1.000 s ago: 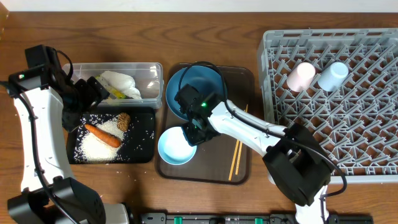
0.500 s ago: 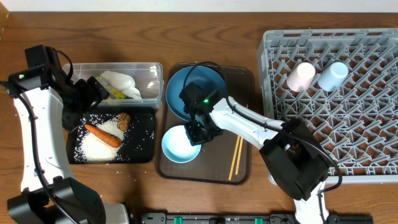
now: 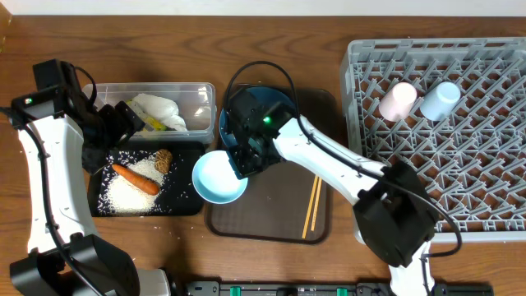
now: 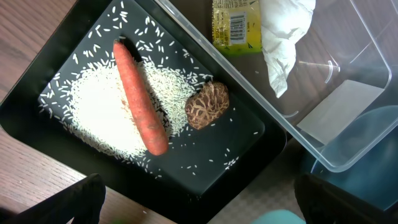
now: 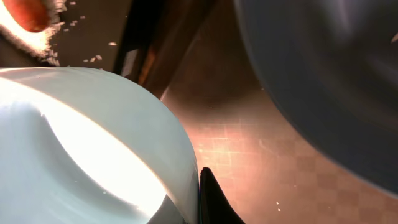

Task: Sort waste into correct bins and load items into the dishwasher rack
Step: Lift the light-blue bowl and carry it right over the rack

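My right gripper (image 3: pixel 243 163) is shut on the rim of the light-blue bowl (image 3: pixel 218 177), holding it over the left edge of the brown serving tray (image 3: pixel 271 218); the bowl fills the lower left of the right wrist view (image 5: pixel 81 143). The dark-blue bowl (image 3: pixel 283 103) lies on the tray behind it. Chopsticks (image 3: pixel 312 204) lie on the tray. The black tray (image 3: pixel 185 197) holds rice (image 4: pixel 106 106), a carrot (image 4: pixel 140 99) and a brown lump (image 4: pixel 207 104). The clear tub (image 3: pixel 201 90) holds a napkin (image 4: pixel 283 31) and wrapper (image 4: pixel 236 25). My left gripper (image 4: pixel 199 205) hovers open above the black tray. Pink cup (image 3: pixel 398 100) and light-blue cup (image 3: pixel 440 99) sit in the grey rack (image 3: pixel 493 189).
Wooden table (image 3: pixel 271 37) all round. The rack fills the right side. A few rice grains lie on the table by the black tray's front edge.
My right gripper has carried the bowl left and up, from the tray's front-left area to over the tray's left edge near the black tray. The left arm has not moved.
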